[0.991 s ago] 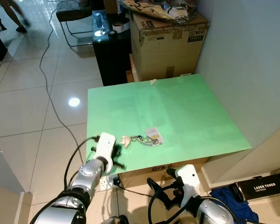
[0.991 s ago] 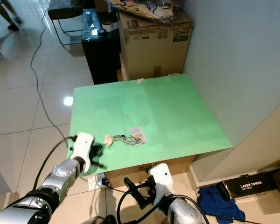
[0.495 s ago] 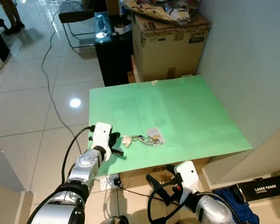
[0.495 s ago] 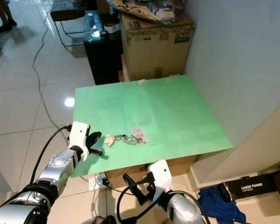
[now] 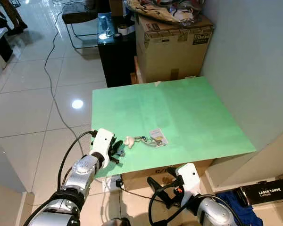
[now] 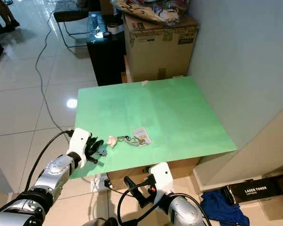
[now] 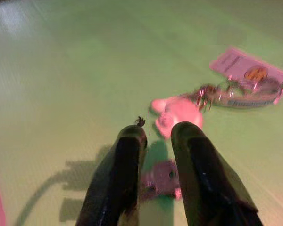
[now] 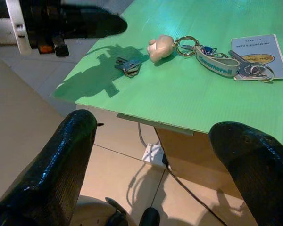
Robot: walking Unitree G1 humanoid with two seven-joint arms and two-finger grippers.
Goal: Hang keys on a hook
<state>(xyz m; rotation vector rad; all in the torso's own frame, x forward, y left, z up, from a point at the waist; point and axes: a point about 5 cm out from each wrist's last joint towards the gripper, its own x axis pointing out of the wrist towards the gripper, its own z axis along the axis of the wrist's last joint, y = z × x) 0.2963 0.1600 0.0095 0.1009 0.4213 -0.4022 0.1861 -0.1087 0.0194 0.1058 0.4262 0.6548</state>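
a green board lies flat on a cardboard box, serving as the table. the keys lie near its front edge, closer to the front left corner than the right: a pale figure-shaped fob at the left end, a ring with a blue-lettered strap in the middle, and a white card touching the right end. a small separate metal clip lies on the board just left of the fob, apart from it.

the left gripper hangs low over the board's front left corner, its two black fingers close together with only a narrow gap, pointing toward the fob. the clip sits right under the fingertips; whether they touch it cannot be told, and nothing is held between them.

the right gripper is below the front edge of the board, in front of the box, its fingers spread wide and holding nothing.

behind the board stand a big carton piled with bags and a black cabinet. a black cable runs across the white tile floor on the left. a dark printer-cartridge box and a blue cloth lie on the floor to the right.
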